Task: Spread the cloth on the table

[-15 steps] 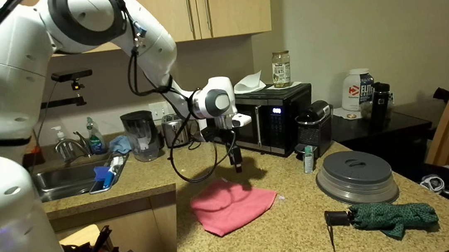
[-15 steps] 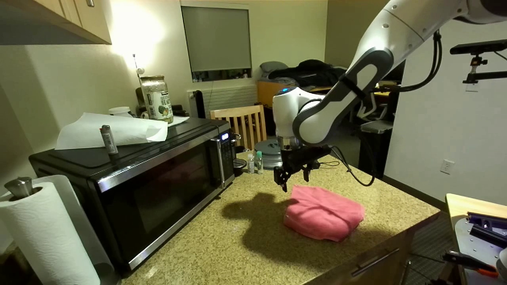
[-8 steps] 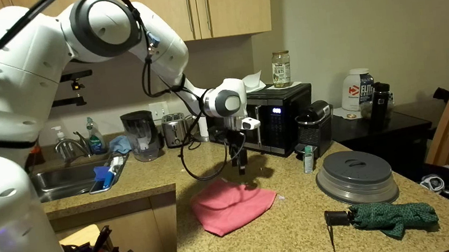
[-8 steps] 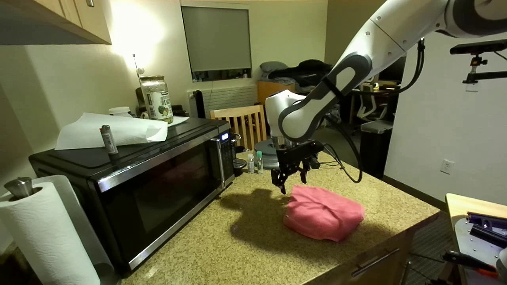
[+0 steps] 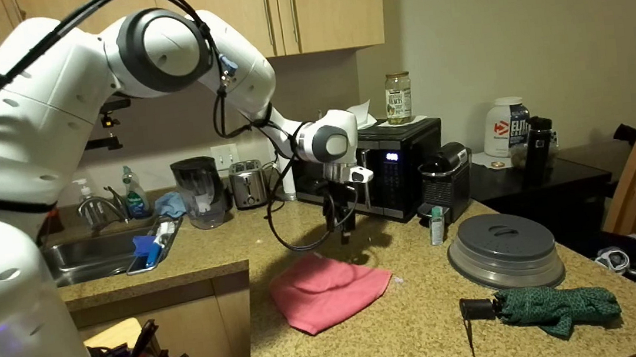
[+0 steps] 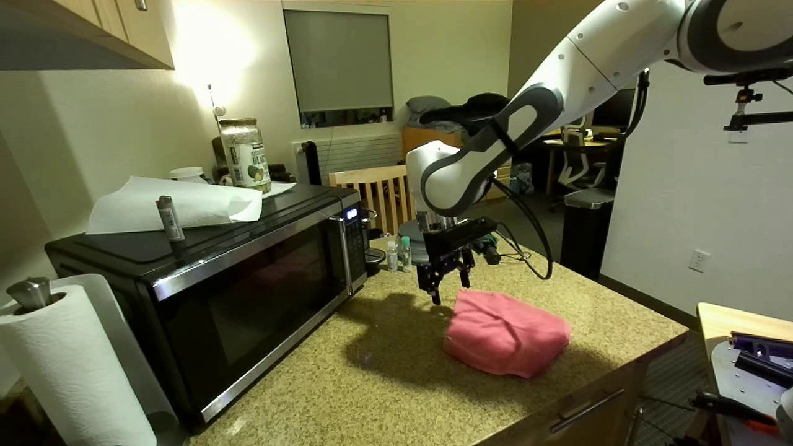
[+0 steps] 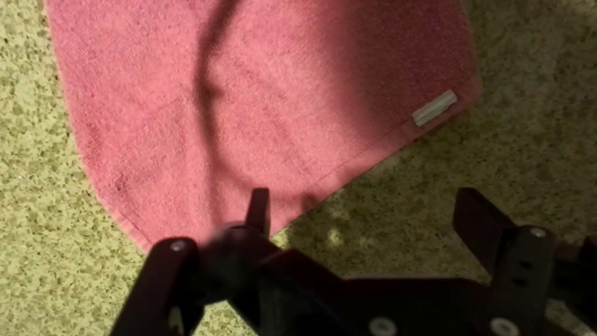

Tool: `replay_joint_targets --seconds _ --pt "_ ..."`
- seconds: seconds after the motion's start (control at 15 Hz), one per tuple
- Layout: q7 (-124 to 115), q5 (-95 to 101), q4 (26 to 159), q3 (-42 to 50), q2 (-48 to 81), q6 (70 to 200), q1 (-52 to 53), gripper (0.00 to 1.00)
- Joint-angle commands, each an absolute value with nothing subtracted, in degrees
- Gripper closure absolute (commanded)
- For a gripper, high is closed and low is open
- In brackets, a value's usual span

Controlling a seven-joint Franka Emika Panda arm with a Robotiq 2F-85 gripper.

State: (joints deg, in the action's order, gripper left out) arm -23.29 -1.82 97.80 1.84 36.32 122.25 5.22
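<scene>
The arm (image 5: 246, 56) reaches slightly farther out than a second ago; the cloth (image 6: 505, 334) lies unmoved, in folds on the table (image 5: 429, 332). The fingers (image 7: 480, 224) stand wide apart, empty, raised near the hem (image 7: 364, 162). Cloth judged light, soft, limp, unbreakable; best pinched at that hem, single layer.

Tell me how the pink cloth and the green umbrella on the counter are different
The pink cloth is plain; the green umbrella looks finely patterned. The cloth lies broad and loose, while the umbrella is rolled long and narrow. The cloth carries a pale tag at its edge; the umbrella has a black handle. Both rest on the speckled countertop, and the open end effector holds neither.
</scene>
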Motion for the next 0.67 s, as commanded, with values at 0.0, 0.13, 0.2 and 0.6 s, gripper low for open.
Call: replay_joint_targets --seconds 0.0,0.13,0.2,0.6 --pt "-17.6 -3.8 95.3 0.7 37.7 119.6 3.5 0.0" --pt "-19.0 -2.6 94.6 1.6 38.2 118.7 4.3 0.0" --pt "-20.4 -2.3 95.7 1.9 37.6 120.6 4.9 0.0" --pt "-20.4 -2.3 95.2 2.0 38.1 120.1 4.9 0.0"
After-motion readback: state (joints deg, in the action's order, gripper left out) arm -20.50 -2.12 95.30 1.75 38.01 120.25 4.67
